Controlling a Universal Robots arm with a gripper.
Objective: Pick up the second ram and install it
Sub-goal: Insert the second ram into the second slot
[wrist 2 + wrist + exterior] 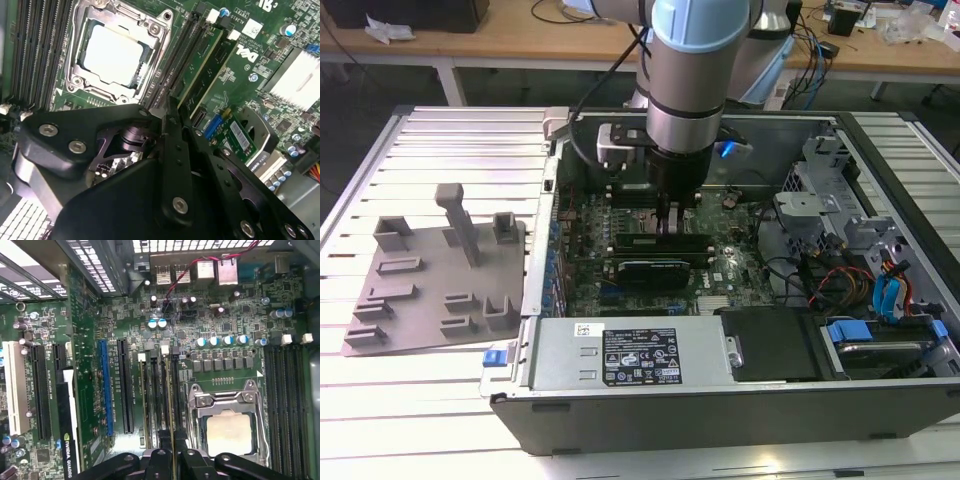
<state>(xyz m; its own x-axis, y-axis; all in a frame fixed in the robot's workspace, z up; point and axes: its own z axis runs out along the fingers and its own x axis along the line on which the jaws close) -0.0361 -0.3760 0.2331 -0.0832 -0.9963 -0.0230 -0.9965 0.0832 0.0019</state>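
Exterior view: the arm reaches straight down into an open computer case [880, 170] lying on a slatted bench [440, 130]. The gripper [670, 222] sits low over the middle of the motherboard [590, 215], its fingers drawn close together on the top edge of the second ram [665, 240] — a long thin stick standing on edge in the slots beside the processor socket. A wider black expansion card [655, 270] lies just toward the case's front wall from it. A grey parts holder [430, 280] rests on the bench near its edge at the exterior view's left, well apart from the case.

Second wrist view: the black fingers [172, 150] meet in a narrow line, clamped on the thin edge of the stick. Beyond them lie the processor socket [112, 50] and an already seated green memory stick [200, 65] in the adjacent slots.

First wrist view: the fingertips [160, 460] close on the stick's edge [173, 440], which runs in line with the slots [162, 390] between the socket [227, 425] and a long black card slot [125, 385] — a blue slot [106, 385] lies just beside that.
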